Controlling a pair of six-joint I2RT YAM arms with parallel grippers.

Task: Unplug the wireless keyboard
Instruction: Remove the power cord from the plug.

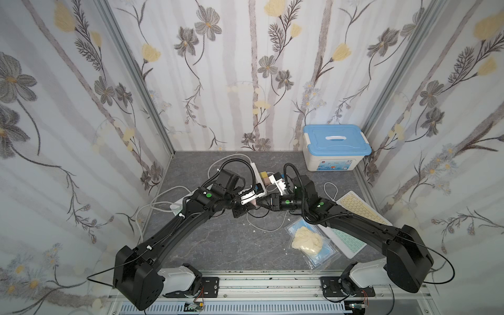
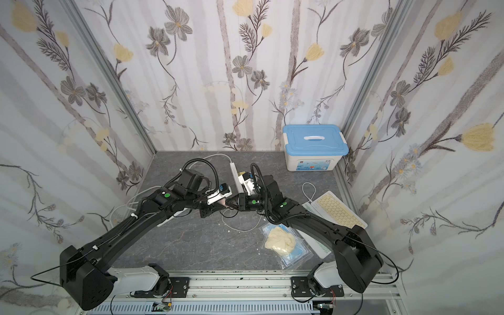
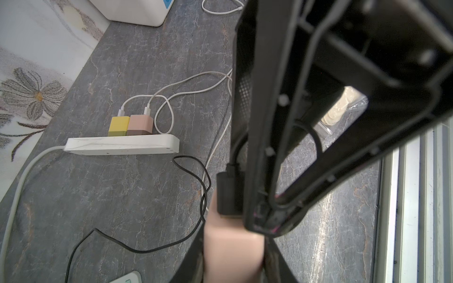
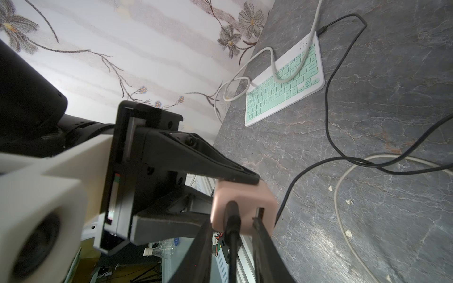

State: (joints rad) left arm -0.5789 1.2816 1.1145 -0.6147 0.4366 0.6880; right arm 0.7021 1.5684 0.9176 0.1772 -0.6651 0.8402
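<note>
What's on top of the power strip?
Yellow charger and pink charger, side by side on the power strip, each with a white cable. Rest of its top: edge-on in the wrist view, partly hidden behind the arms from above.

Three charger cubes (image 3: 119, 126), one power strip (image 3: 122, 145), one box (image 1: 327, 161)

Both top views are taken from high above the base rail (image 1: 259, 278), facing down and toward the rear wall (image 1: 245, 81), far enough off to cover the whole tabletop (image 1: 231, 245). The left wrist camera sits close behind the left hand (image 3: 234, 245) and looks across to the power strip (image 3: 122, 145). The right wrist camera, equally close behind the right hand (image 4: 234, 220), looks toward the green keyboard (image 4: 284, 83). All four views share the pink charger (image 4: 245, 196) where the hands meet.
</note>
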